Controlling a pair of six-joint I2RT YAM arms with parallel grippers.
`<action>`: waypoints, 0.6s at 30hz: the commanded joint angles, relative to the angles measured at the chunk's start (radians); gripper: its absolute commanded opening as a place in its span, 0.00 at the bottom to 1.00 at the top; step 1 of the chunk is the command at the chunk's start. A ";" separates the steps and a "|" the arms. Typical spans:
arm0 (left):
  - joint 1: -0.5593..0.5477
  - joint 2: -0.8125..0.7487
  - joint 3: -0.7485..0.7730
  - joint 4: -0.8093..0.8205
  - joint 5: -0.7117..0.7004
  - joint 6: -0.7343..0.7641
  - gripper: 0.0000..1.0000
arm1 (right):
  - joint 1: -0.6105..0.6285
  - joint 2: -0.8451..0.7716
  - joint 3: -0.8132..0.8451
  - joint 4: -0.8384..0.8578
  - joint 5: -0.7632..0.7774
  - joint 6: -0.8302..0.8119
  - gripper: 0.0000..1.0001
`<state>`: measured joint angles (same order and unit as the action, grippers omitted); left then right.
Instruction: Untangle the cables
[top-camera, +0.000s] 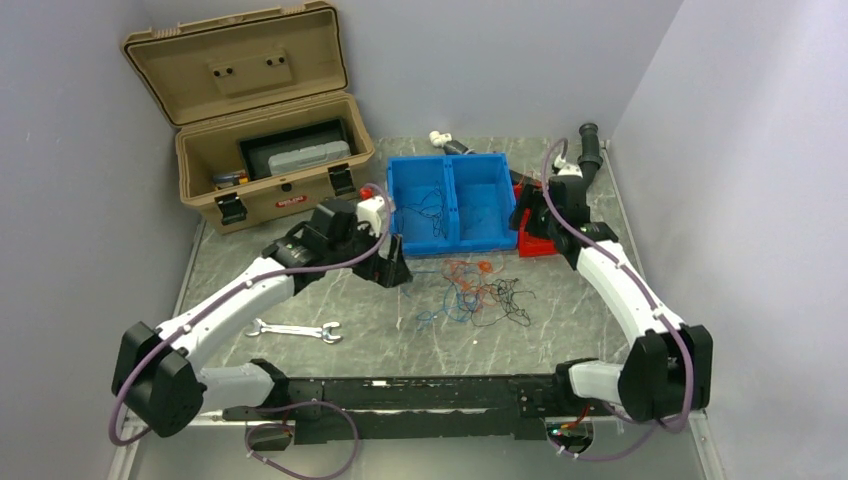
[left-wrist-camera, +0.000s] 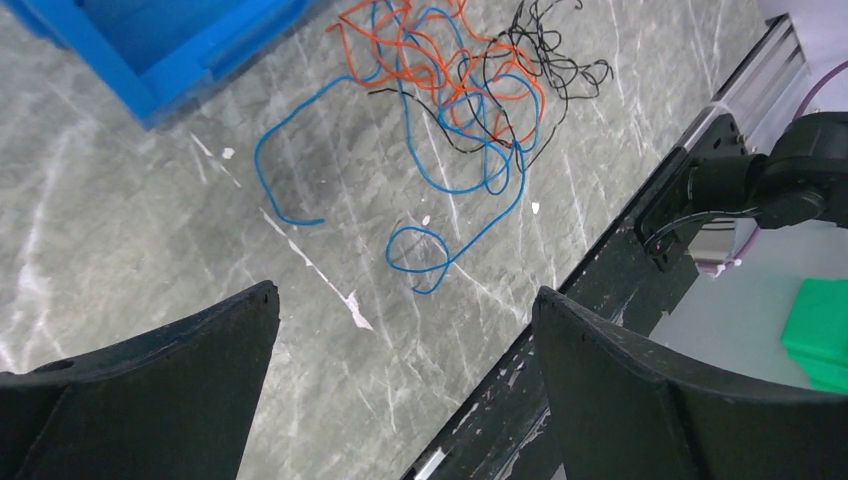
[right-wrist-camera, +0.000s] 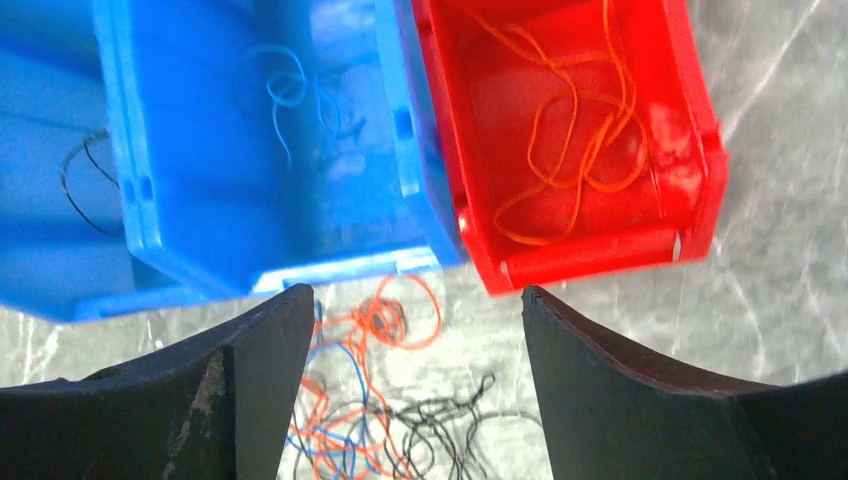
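Cables (top-camera: 480, 293): loose tangle flat on the bench (top-camera: 390, 345), centre, just in front of the blue bin (top-camera: 450, 243). The spread runs roughly left-right in the top view: orange at the bin side, blue trailing out left, black out right. Blue is the loosest, with one open strand (left-wrist-camera: 290, 150) and a small loop (left-wrist-camera: 420, 255) lying clear of the knot on the left flank. A few strands are already in the bins, sorted by colour: orange in the red bin (right-wrist-camera: 590, 250), blue and black in the blue one.

Left hand (left-wrist-camera: 405, 300): fingers wide apart, empty, hanging over bare bench just left of the tangle. The blue loop is right ahead of it.

Right hand (right-wrist-camera: 415, 295): fingers apart, empty, up over the seam between the two bins. The tangle is on its near side, and it has to come back towards the bases to reach it.

My read: left hand is nearer, so it takes a blue strand and pulls left, away from the knot. Right suits the black side.
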<state>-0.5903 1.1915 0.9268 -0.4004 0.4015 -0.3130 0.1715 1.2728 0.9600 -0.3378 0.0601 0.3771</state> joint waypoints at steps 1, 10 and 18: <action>-0.062 0.056 0.004 0.109 -0.042 -0.020 0.99 | 0.004 -0.106 -0.081 -0.045 0.033 0.037 0.77; -0.130 0.186 0.052 0.171 -0.042 -0.020 0.98 | -0.137 0.089 0.124 0.044 -0.038 0.148 0.65; -0.155 0.195 0.058 0.180 -0.044 -0.021 0.97 | -0.164 0.402 0.355 0.122 -0.016 0.310 0.59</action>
<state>-0.7315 1.4040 0.9504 -0.2710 0.3611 -0.3313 0.0242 1.5848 1.2427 -0.2810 0.0429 0.5789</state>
